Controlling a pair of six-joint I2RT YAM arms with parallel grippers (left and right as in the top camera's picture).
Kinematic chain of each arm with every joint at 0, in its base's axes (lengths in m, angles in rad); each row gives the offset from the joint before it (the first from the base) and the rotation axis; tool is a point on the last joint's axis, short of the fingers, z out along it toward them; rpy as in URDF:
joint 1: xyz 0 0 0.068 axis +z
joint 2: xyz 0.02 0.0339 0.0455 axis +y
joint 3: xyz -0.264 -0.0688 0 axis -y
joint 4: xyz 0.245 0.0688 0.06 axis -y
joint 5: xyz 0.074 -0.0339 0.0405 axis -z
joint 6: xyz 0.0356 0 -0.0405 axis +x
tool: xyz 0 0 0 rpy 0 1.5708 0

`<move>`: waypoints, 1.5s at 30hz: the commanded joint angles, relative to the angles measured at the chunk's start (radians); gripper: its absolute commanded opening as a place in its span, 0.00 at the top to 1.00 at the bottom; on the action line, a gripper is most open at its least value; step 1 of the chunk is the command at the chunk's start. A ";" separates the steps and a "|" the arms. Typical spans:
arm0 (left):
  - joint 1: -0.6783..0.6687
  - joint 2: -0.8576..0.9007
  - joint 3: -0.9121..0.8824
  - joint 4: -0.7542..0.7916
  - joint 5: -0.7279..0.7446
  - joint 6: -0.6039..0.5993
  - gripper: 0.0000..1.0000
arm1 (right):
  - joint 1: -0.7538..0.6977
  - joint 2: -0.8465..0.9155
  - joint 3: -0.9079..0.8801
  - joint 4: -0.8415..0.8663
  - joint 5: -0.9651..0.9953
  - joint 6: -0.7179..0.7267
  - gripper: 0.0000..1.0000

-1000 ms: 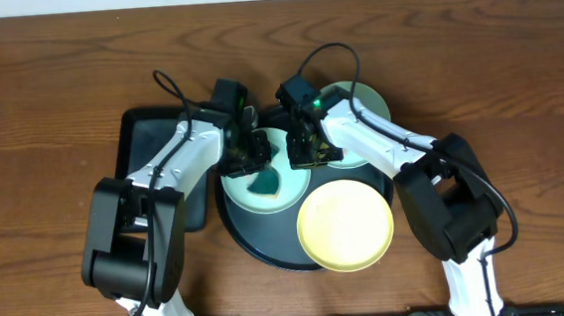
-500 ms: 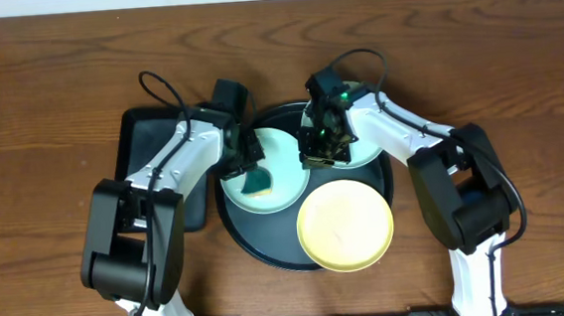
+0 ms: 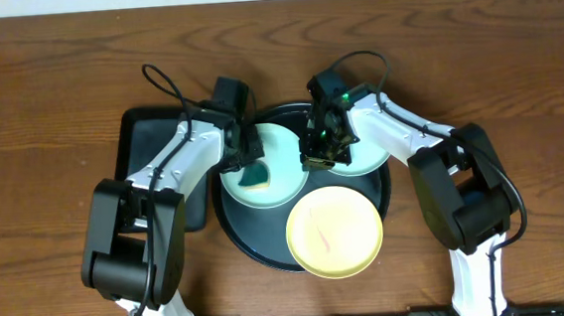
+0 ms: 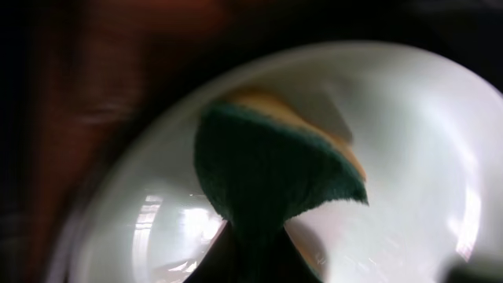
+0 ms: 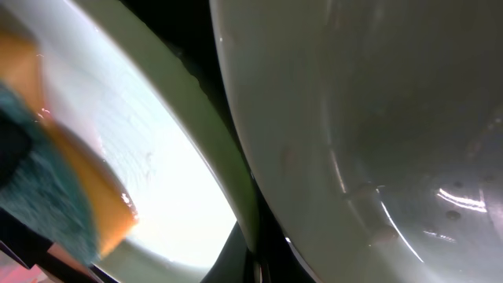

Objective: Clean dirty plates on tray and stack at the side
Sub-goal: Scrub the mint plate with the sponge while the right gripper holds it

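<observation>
Well, the left tool (image 3: 250, 163) is pinched shut on a sponge (image 3: 260, 178), green on one face and yellow on the other, and it presses it onto the mint-blue plate (image 3: 280, 153) left of the frame's centre. The left wrist view has the sponge (image 4: 267, 173) narrowing down to where it is held, its green face spread over the glossy plate (image 4: 409, 157).

The right tool (image 3: 323, 153) sits just right of that, at the near edge of the second mint-blue plate (image 3: 362, 157). I cannot tell whether it is gripping. Its own camera shows only this plate (image 5: 377, 118) very close, with the first plate (image 5: 157, 157) and the sponge (image 5: 71, 189) off to the left.

Both mint plates lie side by side in the upper half of the round black tray (image 3: 258, 234). The yellow plate (image 3: 334, 231) lies lower right of centre, overlapping the tray's lower rim.

A rectangular black tray (image 3: 147, 152) lies to the left, under the left arm, on the wooden worktop (image 3: 48, 85).
</observation>
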 commanded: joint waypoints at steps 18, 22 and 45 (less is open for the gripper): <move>-0.045 0.009 0.016 -0.161 0.273 0.196 0.93 | 0.016 0.039 -0.037 0.002 -0.001 -0.002 0.99; -0.043 0.009 0.016 -0.094 0.270 0.196 0.93 | 0.016 0.039 -0.037 0.002 -0.001 -0.002 0.99; -0.072 0.009 0.084 -0.262 0.026 0.184 0.93 | 0.016 0.039 -0.036 0.003 -0.001 -0.002 0.99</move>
